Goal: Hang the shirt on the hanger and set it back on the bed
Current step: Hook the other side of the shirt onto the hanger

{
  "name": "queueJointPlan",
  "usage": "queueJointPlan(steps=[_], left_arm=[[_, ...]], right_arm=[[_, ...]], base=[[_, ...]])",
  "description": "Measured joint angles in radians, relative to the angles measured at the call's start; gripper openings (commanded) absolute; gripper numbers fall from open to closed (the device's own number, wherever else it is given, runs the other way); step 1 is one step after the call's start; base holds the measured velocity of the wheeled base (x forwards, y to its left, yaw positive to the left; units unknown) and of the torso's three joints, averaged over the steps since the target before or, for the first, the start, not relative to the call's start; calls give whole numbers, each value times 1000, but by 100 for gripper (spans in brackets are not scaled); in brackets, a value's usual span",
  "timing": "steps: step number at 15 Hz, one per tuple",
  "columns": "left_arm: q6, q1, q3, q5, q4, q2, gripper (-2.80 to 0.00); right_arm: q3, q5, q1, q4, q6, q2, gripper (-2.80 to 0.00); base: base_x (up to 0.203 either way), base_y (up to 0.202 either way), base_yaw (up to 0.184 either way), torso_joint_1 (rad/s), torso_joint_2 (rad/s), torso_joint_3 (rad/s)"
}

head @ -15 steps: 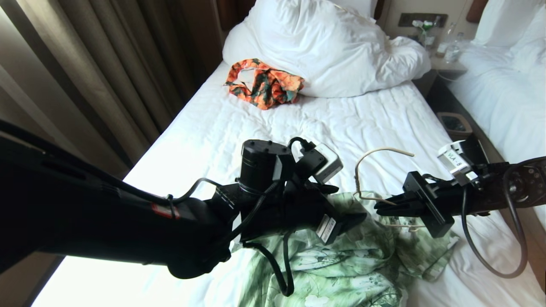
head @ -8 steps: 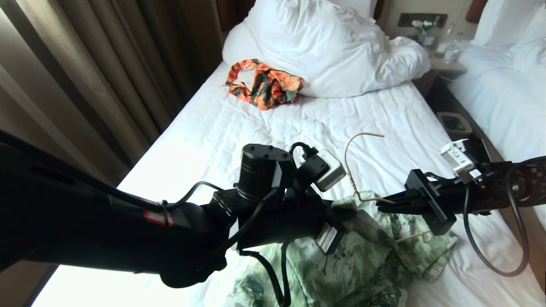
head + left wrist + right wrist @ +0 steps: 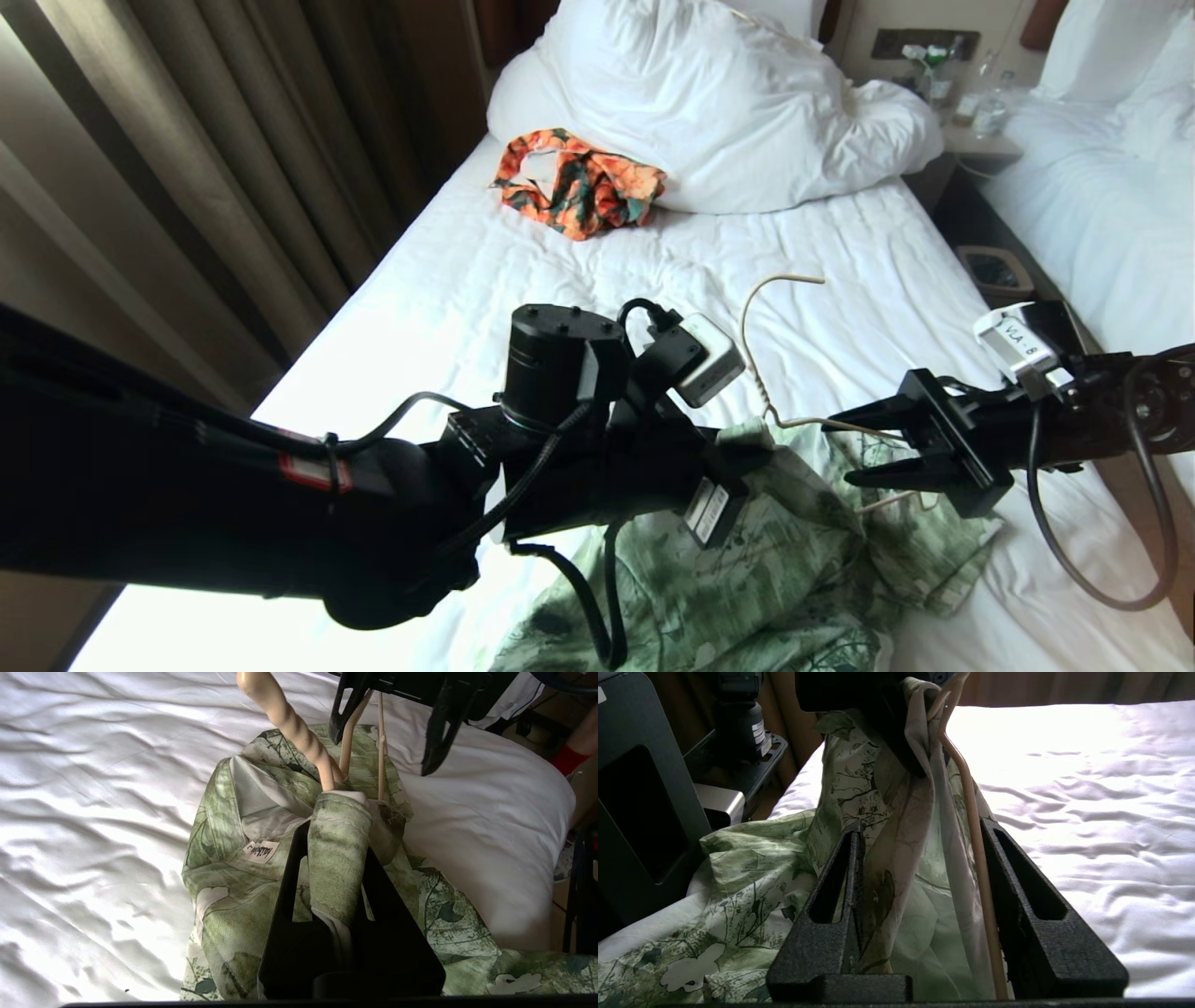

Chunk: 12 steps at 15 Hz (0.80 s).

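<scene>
The green leaf-print shirt [image 3: 794, 560] lies crumpled at the near end of the bed [image 3: 523, 280]. My left gripper [image 3: 747, 448] is shut on a fold of its collar [image 3: 338, 826], just below the hanger's twisted neck [image 3: 289, 718], and holds it raised off the sheet. The cream wire hanger [image 3: 761, 317] sticks up out of the collar with its hook pointing towards the pillow. My right gripper [image 3: 840, 448] is open to the right of the left one. One hanger arm [image 3: 978, 858] and hanging shirt fabric [image 3: 896, 868] pass between its fingers.
An orange floral garment [image 3: 579, 187] lies against the big white pillow [image 3: 709, 103]. Curtains [image 3: 233, 140] run along the bed's left side. On the right are a nightstand [image 3: 971, 140], a small bin [image 3: 994, 271] on the floor and a second white bed [image 3: 1102, 205].
My left gripper has shut on the shirt collar and lifted it a little. My right gripper has opened, letting go of the hanger wire. The hanger's hook has swung left and farther away.
</scene>
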Motion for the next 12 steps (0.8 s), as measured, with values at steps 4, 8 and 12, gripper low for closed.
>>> queueJointPlan(steps=[4, 8, 12], left_arm=[[-120, -11, 2, 1, 2, -45, -280], [-200, -41, -20, 114, 4, -93, -280], [-227, -78, -33, 202, 4, -125, -280]], right_arm=[[5, -9, -53, 122, 12, -91, 0], [-88, -103, -127, 436, 184, -227, 0], [-170, -130, -120, 494, 473, -277, 0]], base=[[0, 0, 0, 0, 0, 0], [0, 0, 0, 0, 0, 0], [0, 0, 0, 0, 0, 0]])
